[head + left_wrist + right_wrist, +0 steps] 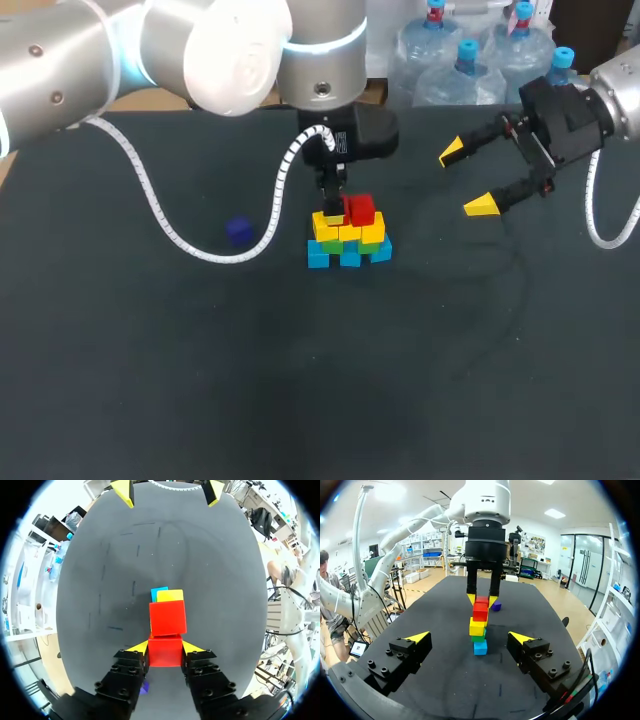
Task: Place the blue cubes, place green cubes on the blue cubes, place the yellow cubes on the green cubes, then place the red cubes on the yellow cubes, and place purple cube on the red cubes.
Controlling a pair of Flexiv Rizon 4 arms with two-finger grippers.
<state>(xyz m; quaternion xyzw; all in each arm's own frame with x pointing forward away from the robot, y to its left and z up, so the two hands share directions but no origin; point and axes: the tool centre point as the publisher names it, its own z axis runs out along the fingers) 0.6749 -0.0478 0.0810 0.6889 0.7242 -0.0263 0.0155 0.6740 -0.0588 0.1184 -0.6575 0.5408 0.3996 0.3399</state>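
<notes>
Letting go of a red cube (165,651) between the left fingers (141,646), one yellow tip at each side, right over the stack (348,238). It is just beside a second red cube (168,617) seated on the yellow cubes (372,232). Cannot tell whether it is set down on the yellow layer or just clear of it. Under the yellows, green cubes (478,638), then blue cubes (318,256) on the bench (300,400). On the left arm's side of the stack, well apart from it, a purple cube (238,231) alone on the bench. Holding the right fingers (482,205) spread wide with nothing between them, above the bench on the stack's other side, pointed toward it.
</notes>
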